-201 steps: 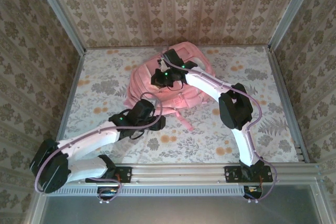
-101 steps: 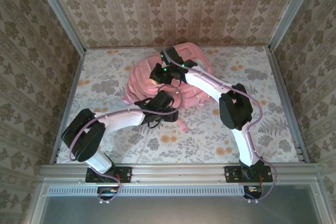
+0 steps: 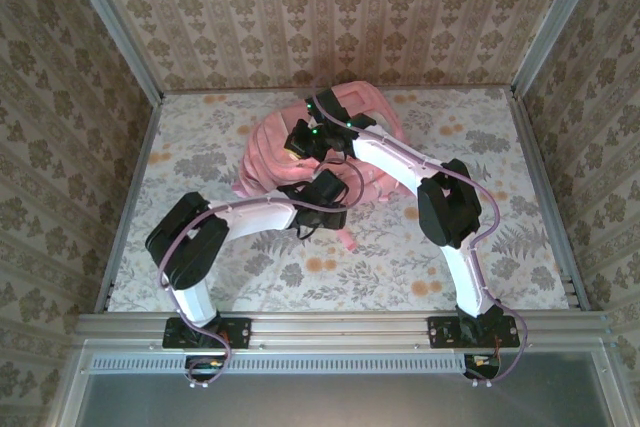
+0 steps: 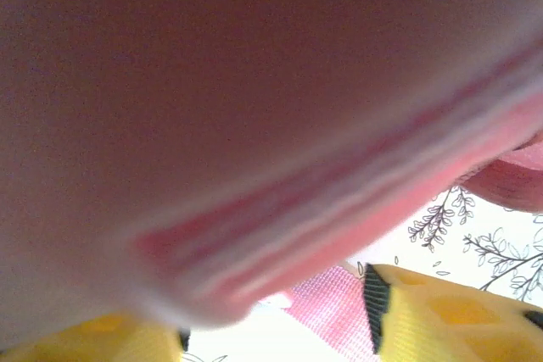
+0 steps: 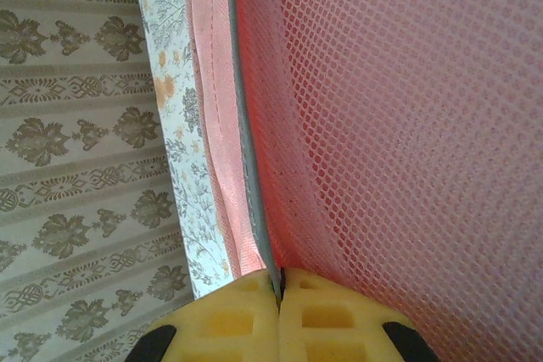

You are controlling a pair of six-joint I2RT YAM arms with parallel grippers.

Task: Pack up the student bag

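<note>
The student bag (image 3: 268, 147), a large pink backpack, lies at the back middle of the table. My right gripper (image 3: 302, 142) sits on top of it. In the right wrist view that gripper (image 5: 278, 281) is shut on a grey-piped edge (image 5: 246, 150) next to the bag's pink mesh (image 5: 407, 125). My left gripper (image 3: 328, 190) is at the bag's near edge. From the left wrist, blurred pink bag fabric (image 4: 254, 125) hangs close above the left gripper (image 4: 276, 320). The jaws stand apart, and a pink webbing strap (image 4: 327, 304) lies between the yellow fingers (image 4: 441, 320).
The floral table (image 3: 480, 247) has free room left, right and in front of the bag. A loose pink strap end (image 3: 347, 239) trails toward the near side. Patterned walls and metal rails (image 3: 540, 187) enclose the table on three sides.
My left arm has swung in from the near left, and its gripper has moved lower and to the right along the bag's near edge. The right gripper has stayed put.
</note>
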